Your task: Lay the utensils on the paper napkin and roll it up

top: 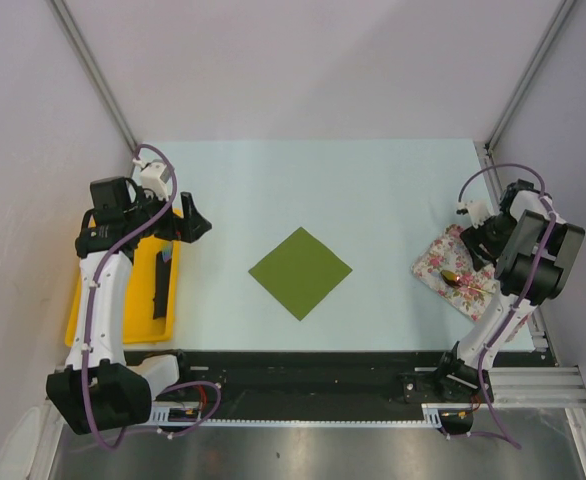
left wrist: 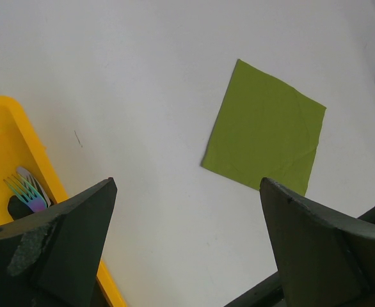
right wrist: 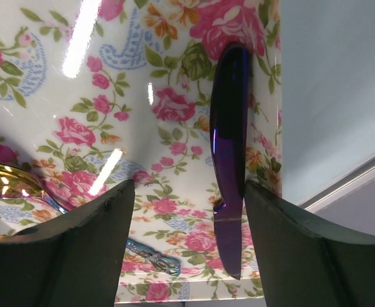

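Observation:
The olive-green paper napkin (top: 300,272) (left wrist: 264,131) lies flat as a diamond in the middle of the table with nothing on it. My right gripper (top: 473,262) (right wrist: 187,188) hangs low over the floral tray (top: 441,262) (right wrist: 143,96). Its jaws are open around a dark purple knife (right wrist: 229,147), which lies close to the right finger. A gold spoon head (top: 453,277) (right wrist: 2,182) and a blue ornate handle (right wrist: 150,256) lie beside the knife. My left gripper (top: 201,224) (left wrist: 187,185) is wide open and empty above bare table. An iridescent fork (left wrist: 29,192) rests in the yellow tray (left wrist: 8,128).
The yellow tray (top: 123,300) sits at the left table edge under my left arm, with a dark utensil (top: 161,285) in it. The floral tray is near the right edge. A black rail (top: 303,365) runs along the near edge.

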Tool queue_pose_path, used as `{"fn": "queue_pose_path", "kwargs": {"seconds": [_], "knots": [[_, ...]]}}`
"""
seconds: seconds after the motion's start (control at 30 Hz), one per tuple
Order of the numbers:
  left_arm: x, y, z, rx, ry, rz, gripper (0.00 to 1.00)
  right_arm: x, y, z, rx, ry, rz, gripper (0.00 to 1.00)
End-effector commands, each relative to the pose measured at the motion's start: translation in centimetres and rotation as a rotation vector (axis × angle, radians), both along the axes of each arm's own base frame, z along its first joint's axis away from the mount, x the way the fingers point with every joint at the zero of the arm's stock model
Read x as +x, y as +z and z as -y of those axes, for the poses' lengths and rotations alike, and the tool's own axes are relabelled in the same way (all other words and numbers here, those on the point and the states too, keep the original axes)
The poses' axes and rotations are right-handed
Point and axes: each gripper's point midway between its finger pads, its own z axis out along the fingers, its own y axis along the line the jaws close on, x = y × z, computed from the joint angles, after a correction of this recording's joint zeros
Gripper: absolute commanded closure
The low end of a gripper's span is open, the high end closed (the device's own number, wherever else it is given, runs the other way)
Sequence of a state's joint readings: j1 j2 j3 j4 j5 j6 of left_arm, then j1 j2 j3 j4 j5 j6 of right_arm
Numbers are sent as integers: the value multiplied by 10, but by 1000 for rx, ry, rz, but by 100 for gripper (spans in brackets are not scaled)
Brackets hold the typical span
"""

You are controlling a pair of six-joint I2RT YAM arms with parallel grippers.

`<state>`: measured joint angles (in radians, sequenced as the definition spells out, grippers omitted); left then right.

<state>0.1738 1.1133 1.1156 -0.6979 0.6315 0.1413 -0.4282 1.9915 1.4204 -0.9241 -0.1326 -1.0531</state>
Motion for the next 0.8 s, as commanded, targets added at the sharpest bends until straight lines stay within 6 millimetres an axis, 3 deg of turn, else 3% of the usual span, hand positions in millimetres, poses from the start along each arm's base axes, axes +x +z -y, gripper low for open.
{"fn": "queue_pose_path", "kwargs": {"seconds": [0.0,0.2,0.37,0.5,0.67,0.77], "knots": [[6,17,1,21,-22,62,0,-23,-7,-22,89,52,-77,33],[6,16,1,17,-26,61,0,-30,2,-29,129,58,-68,53],[7,17,2,17,-28,65,0,-25,1,-16,94,11,-45,57],[7,18,2,15,-30,66,0,-20,-2,-18,102,-24,-20,58],[9,20,-1,27,-11,75,0,-21,-15,-22,60,-31,-9,68],[11,23,-5,42,6,94,0,-24,-22,-21,17,-28,-7,78]]}}
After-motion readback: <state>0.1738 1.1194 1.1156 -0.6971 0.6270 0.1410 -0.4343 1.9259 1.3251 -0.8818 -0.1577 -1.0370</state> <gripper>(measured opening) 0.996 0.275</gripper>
